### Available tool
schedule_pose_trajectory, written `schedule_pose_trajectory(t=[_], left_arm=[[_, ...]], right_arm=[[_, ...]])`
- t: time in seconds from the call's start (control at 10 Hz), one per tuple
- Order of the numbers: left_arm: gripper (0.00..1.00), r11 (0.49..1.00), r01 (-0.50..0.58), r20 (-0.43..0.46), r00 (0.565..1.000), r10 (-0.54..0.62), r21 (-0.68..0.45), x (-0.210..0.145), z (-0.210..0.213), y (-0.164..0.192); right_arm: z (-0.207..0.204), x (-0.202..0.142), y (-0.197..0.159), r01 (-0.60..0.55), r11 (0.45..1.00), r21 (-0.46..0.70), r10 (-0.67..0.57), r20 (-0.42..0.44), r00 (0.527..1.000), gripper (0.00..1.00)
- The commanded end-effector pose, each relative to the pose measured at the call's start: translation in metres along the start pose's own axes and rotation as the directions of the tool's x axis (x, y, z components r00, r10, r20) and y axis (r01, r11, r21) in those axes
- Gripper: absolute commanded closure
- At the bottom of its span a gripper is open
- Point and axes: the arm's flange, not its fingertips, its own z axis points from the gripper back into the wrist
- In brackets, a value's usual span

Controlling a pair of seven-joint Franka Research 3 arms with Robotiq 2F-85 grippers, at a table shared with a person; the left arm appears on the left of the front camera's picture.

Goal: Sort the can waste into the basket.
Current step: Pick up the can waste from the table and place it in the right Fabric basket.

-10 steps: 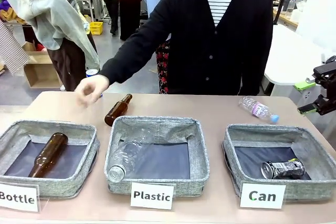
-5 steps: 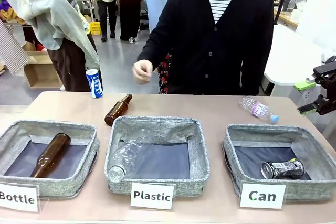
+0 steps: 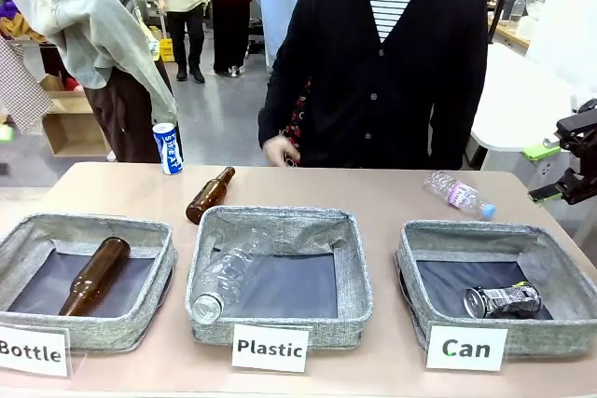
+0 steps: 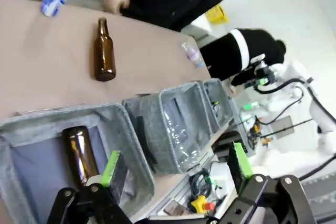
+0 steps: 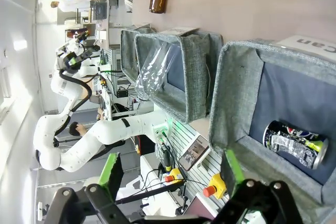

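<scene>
So, blue can (image 3: 167, 147) stands upright at upper left, and the crushed can (image 3: 504, 300) lies in the basket (image 3: 550, 340) at lower right. Left gripper (image 4: 176, 166) and right gripper (image 5: 170, 174) both gape empty. I'd grab the blue can mid-body, squarely, so it doesn't tip.

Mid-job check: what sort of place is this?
Probably an indoor lab or workshop, not a home: the Can basket and two more signed sorting baskets on a table, an emergency-stop button nearby, a cardboard box on the floor behind.

Robotics laboratory: a bench (image 3: 392, 195) carrying signed sorting baskets (image 3: 471, 228), a white robot arm (image 5: 84, 148), emergency-stop boxes (image 5: 173, 174), and a cardboard box (image 3: 70, 128) on open floor.
</scene>
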Motion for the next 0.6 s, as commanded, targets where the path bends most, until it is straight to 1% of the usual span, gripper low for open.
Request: schedule_pose_trajectory(t=[0.0, 0.1, 0.2, 0.3, 0.4, 0.5], left_arm=[[0.0, 0.997, 0.071, 0.023, 0.997, -0.071, -0.006, 0.01, -0.039, 0.031], [0.0, 0.986, 0.134, 0.024, 0.99, -0.137, 0.095, 0.013, -0.059, 0.044], [0.0, 0.981, 0.162, -0.031, 0.987, -0.159, 0.106, 0.014, -0.071, 0.056], [0.0, 0.965, 0.214, -0.037, 0.977, -0.211, 0.153, 0.019, -0.076, 0.063], [0.0, 0.97, 0.15, 0.017, 0.988, -0.156, 0.193, 0.03, -0.064, 0.053], [0.0, 0.981, 0.156, -0.051, 0.987, -0.151, 0.116, 0.008, -0.074, 0.056]], right_arm=[[0.002, 0.0, -0.001, -0.02, 1.0, -0.008, 0.021, 0.008, 1.0, 0.0], [0.002, 0.0, -0.001, -0.02, 1.0, -0.008, 0.021, 0.008, 1.0, 0.0], [0.002, 0.0, -0.001, -0.02, 1.0, -0.008, 0.021, 0.008, 1.0, 0.0], [0.002, 0.0, -0.001, -0.02, 1.0, -0.008, 0.021, 0.008, 1.0, 0.0], [0.002, 0.0, -0.001, -0.02, 1.0, -0.008, 0.021, 0.008, 1.0, 0.0], [0.002, 0.0, -0.001, -0.02, 1.0, -0.008, 0.021, 0.008, 1.0, 0.0]])
